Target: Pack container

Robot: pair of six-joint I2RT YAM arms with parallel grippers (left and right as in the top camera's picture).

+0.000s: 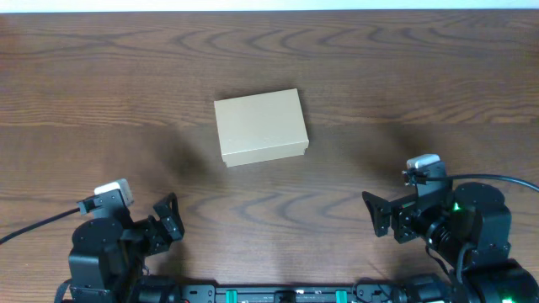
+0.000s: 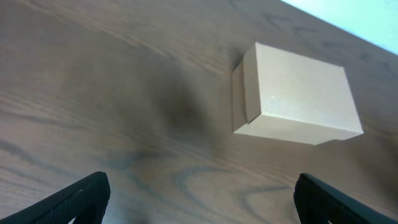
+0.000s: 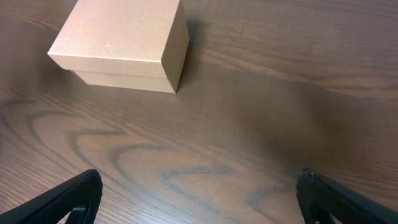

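Observation:
The container (image 1: 259, 126) is a plain tan cardboard box with its lid shut, lying on the wooden table near the middle. It also shows in the left wrist view (image 2: 295, 96) at upper right and in the right wrist view (image 3: 121, 43) at upper left. My left gripper (image 1: 168, 219) is open and empty near the front left edge, well short of the box; its fingertips frame bare wood (image 2: 199, 199). My right gripper (image 1: 379, 215) is open and empty at the front right, also apart from the box (image 3: 199, 199).
The dark wooden table (image 1: 404, 84) stretches around the box. Cables run from both wrists out to the sides. A pale strip marks the table's far edge (image 1: 269, 4).

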